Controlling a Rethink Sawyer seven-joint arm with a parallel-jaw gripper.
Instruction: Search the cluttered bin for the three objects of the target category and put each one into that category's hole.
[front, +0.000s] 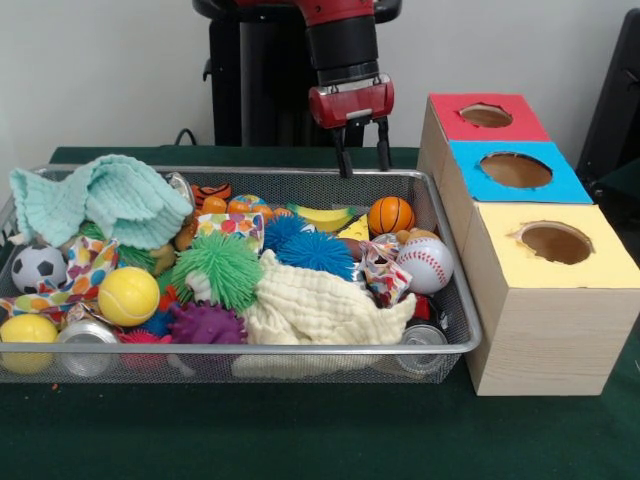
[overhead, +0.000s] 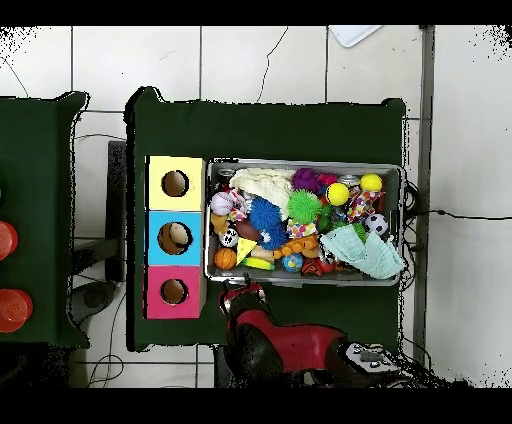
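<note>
The wire mesh bin (front: 250, 349) is piled with toys and cloths; it also shows in the overhead view (overhead: 300, 164). I see no see-through bottle among the clutter in either view. My gripper (front: 362, 152) hangs open and empty just above the bin's far rim, towards the box side. In the overhead view the gripper (overhead: 242, 292) is at the bin's edge nearest the robot's base. The blue-surround hole (front: 515, 170) is the middle opening of the wooden box to the right of the bin. In the overhead view something pale shows inside the blue hole (overhead: 175, 237).
A mint cloth (front: 100, 200) and a cream cloth (front: 320, 305) cover parts of the pile. A green spiky ball (front: 222, 268), a baseball (front: 425, 265), a yellow ball (front: 128, 296) and metal cans (front: 85, 338) lie on top. The red-surround hole (front: 486, 115) and the yellow-surround hole (front: 556, 242) flank the blue one.
</note>
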